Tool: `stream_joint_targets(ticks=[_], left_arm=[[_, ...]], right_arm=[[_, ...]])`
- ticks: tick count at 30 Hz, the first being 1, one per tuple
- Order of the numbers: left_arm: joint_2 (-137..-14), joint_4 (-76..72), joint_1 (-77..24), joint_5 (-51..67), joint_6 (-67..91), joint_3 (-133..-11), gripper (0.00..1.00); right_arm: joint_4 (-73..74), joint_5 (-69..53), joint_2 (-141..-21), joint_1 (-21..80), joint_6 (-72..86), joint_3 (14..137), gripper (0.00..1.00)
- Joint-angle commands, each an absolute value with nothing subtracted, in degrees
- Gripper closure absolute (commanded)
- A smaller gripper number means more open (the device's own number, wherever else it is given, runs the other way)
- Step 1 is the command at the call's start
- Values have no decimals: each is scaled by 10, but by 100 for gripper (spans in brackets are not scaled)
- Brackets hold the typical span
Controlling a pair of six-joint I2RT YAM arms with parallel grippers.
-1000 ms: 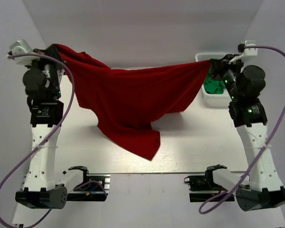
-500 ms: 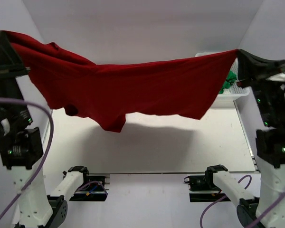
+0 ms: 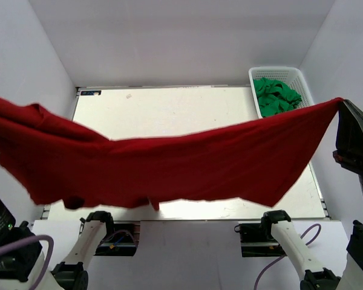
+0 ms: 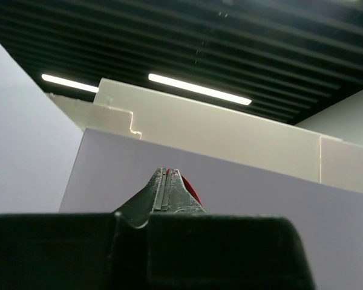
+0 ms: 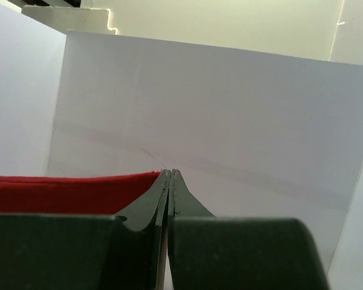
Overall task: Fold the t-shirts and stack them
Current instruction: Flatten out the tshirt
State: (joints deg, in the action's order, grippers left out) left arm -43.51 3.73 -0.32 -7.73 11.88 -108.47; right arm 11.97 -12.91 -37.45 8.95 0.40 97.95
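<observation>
Near edge: both arm base mounts (image 3: 109, 235) sit bolted just below the white table (image 3: 169, 112), one left and one right. Above them the red t-shirt (image 3: 169, 169) hangs in the air, clear of the table and stretched between the two arms. Its long axis runs left-right across the full width of the top view, high at both ends and sagging in the middle. Its lower edge is uneven, with a pointed flap near the middle, and in that view a thin strip of the table shows below it. The right gripper (image 3: 341, 103) is clamped on the shirt's right corner beside the right wall. Its wrist cam shows the jaws pressed together and red cloth running off to the left from the tips. The shirt's left end runs out of the top view's left border, so the left gripper (image 4: 165, 173) shows only on its own cam: jaws closed, with a thin red line between the tips and a sliver of red cloth just behind them. Past the shirt, the middle and far table surface is bare. The white lattice basket (image 3: 302, 78) sits at the far right corner against the right wall, with the green t-shirts (image 3: 275, 96) bunched inside. Plain white walls close in the left, right and back sides (image 3: 181, 42). The left wrist cam looks up over the wall at a dark slatted ceiling with light strips (image 4: 199, 89).
</observation>
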Motion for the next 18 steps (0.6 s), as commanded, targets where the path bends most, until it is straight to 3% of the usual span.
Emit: stream_joint_targets(ticks=[1, 6, 18], left_arm=[[-450, 36, 1, -60, 111, -1064, 100], [-479, 36, 1, -60, 127, -1036, 100], [-570, -65, -4, -76, 174, -831, 100]], right_arm=[[106, -131, -379, 86, -4, 960, 100], [81, -99, -396, 87, 14, 911, 100], [-33, -26, -485, 86, 52, 715, 100]])
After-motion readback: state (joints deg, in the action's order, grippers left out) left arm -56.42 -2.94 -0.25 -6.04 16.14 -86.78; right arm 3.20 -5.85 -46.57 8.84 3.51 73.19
